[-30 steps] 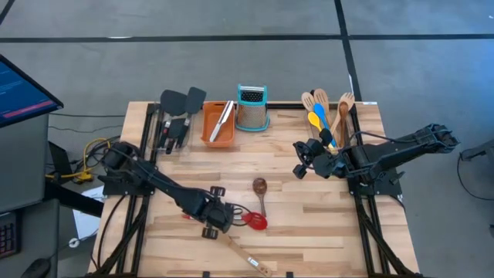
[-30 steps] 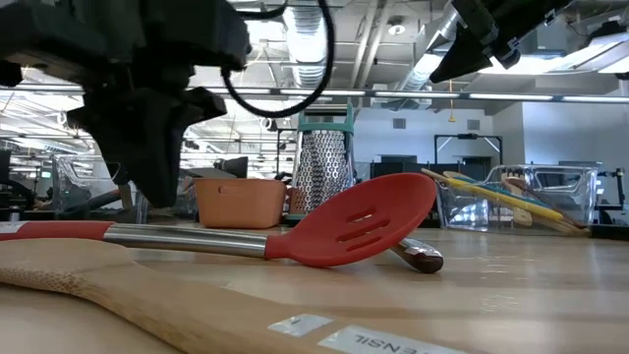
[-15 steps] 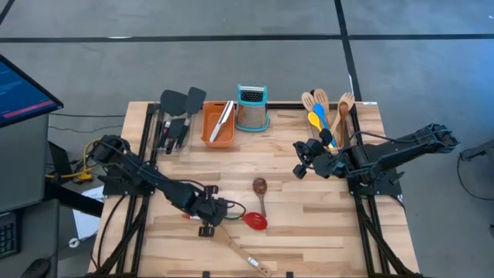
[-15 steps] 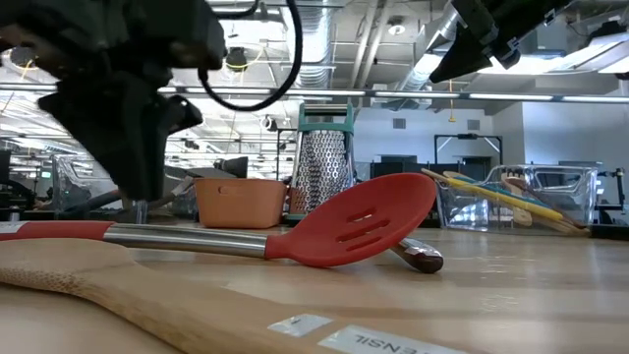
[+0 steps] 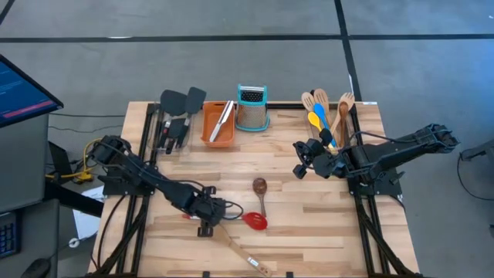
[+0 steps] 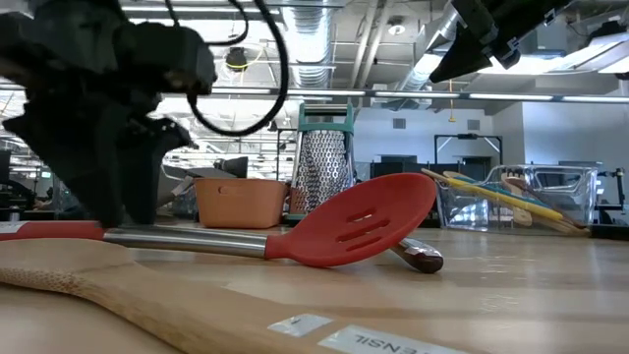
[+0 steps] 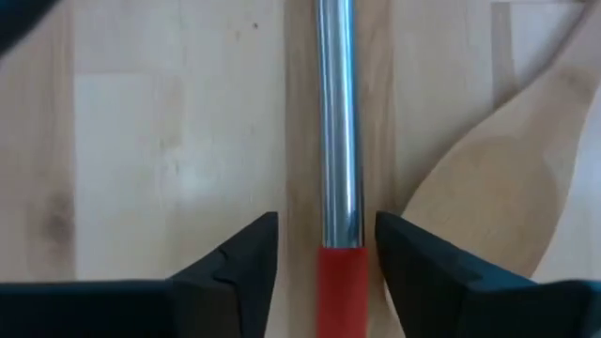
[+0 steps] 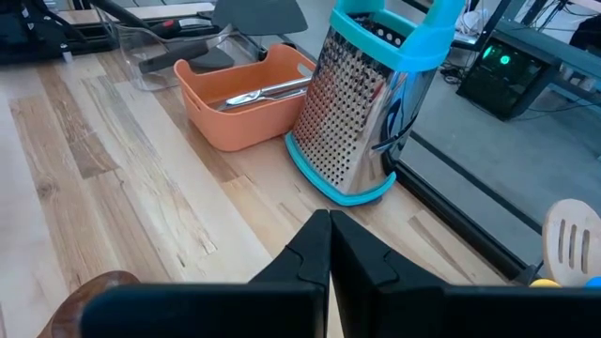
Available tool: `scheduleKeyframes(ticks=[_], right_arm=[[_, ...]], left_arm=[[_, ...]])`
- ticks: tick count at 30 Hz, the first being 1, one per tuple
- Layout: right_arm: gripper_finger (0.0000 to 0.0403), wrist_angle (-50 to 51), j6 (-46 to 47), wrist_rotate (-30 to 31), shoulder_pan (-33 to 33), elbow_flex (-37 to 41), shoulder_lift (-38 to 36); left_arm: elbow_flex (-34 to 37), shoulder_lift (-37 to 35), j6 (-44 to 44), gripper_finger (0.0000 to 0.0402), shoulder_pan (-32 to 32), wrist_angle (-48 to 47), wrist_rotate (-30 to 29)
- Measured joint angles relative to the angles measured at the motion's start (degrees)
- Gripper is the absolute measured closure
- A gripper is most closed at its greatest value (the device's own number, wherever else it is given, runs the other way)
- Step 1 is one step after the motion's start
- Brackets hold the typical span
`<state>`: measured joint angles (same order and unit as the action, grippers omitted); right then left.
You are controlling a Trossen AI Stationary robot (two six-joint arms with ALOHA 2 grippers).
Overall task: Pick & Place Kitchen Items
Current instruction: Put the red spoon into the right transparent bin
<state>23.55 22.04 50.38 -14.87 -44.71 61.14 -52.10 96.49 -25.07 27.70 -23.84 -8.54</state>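
The red slotted spoon (image 5: 248, 218) lies low and centre on the worktop (image 5: 309, 232). The left pincer (image 7: 324, 246) stands spread, straddling its steel handle. A wooden spatula (image 7: 488, 188) beside may catch one finger. The right pincer (image 5: 302, 160) waits pressed together, empty.

a light wooden table (image 5: 309, 232) carries everything. on it lie a red slotted spoon (image 5: 251, 219), a dark wooden spoon (image 5: 260, 190) and a pale wooden spatula (image 5: 241, 253). further back stand an orange tray (image 5: 218, 123), a steel grater (image 5: 252, 108) and two clear bins (image 5: 171, 133) with utensils.
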Motion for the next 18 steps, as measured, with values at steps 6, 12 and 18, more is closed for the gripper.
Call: scheduleKeyframes(ticks=[6, 12, 18], right_arm=[[0.0401, -0.02, 0.00, 0.00, 0.00, 0.00, 0.00], [0.0401, -0.02, 0.00, -0.01, 0.00, 0.00, 0.00], [0.0401, -0.02, 0.00, 0.01, 0.00, 0.00, 0.00]], left_arm=[[3.89, 0.00, -2.24, 0.0219, 0.00, 5.34, 1.30], [5.77, -0.12, -3.31, 0.0232, 0.01, 6.75, -1.26], [9.44, -0.39, -6.92, 0.0270, -0.24, 12.07, -2.25]])
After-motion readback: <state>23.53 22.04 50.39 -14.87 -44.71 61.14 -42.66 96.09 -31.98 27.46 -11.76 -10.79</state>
